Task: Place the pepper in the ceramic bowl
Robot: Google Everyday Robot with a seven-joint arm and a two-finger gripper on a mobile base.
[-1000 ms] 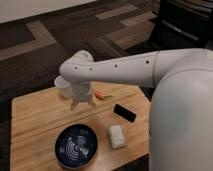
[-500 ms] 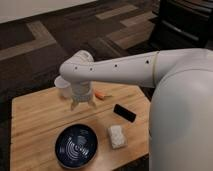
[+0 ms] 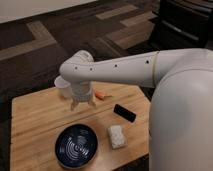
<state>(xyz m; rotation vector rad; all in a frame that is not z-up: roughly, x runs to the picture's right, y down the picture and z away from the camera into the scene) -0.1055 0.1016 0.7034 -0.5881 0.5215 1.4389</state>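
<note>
— How does the arm point(image 3: 125, 67) stand?

— It reaches from the robot's white body point(image 3: 185, 115) on the right of the picture across to the left, with the wrist bent down over the back half of the wooden surface point(image 3: 35, 120). The gripper point(image 3: 83, 106) hangs well above the wood and points down. Its jaws are apart and hold nothing.

— And the pepper point(image 3: 101, 95)?

— It lies on the surface just to the right of the gripper, near the back edge, clear of the jaws. A white cup point(image 3: 63, 86) stands close behind the gripper on its left.

— Where is there open room?

— The bowl point(image 3: 75, 145) sits by the front edge, with bare wood between it and the gripper. The left part of the surface is bare too. A black device point(image 3: 124, 112) lies towards the right edge, and a white block point(image 3: 116, 136) lies just beside the bowl.
</note>
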